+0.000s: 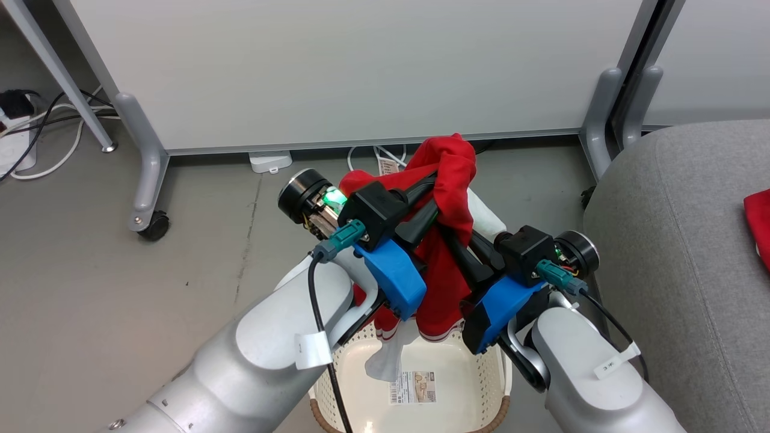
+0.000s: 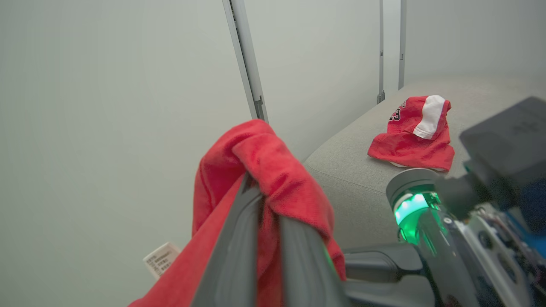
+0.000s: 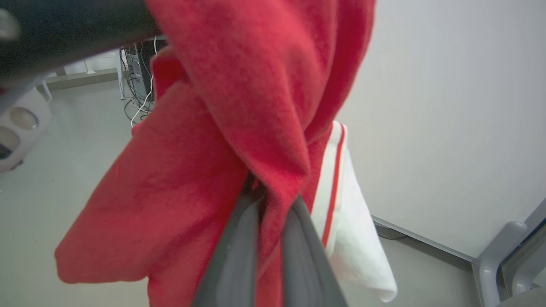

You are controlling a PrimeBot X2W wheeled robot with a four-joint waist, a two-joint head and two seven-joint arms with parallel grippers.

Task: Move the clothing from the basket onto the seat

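Observation:
A red garment of the clothing (image 1: 454, 174) hangs bunched above the basket (image 1: 481, 385), whose cream bottom shows a label sticker. My left gripper (image 1: 436, 193) is shut on its upper fold, seen close up as left gripper (image 2: 268, 204) pinching red cloth (image 2: 264, 157) with a small tag below. My right gripper (image 1: 448, 228) is shut on the same garment from the right; in its own view the right gripper (image 3: 273, 200) clamps red fabric (image 3: 204, 162) beside a white striped panel (image 3: 345, 213). The grey seat (image 1: 674, 252) lies to the right with another red and white garment (image 2: 411, 136) on it.
White partition panels (image 1: 361, 66) on grey caster feet (image 1: 147, 198) stand behind the basket. Cables and power strips (image 1: 18, 138) lie on the floor at the far left and under the panel. The seat's rounded corner (image 2: 341, 170) is close to my right arm.

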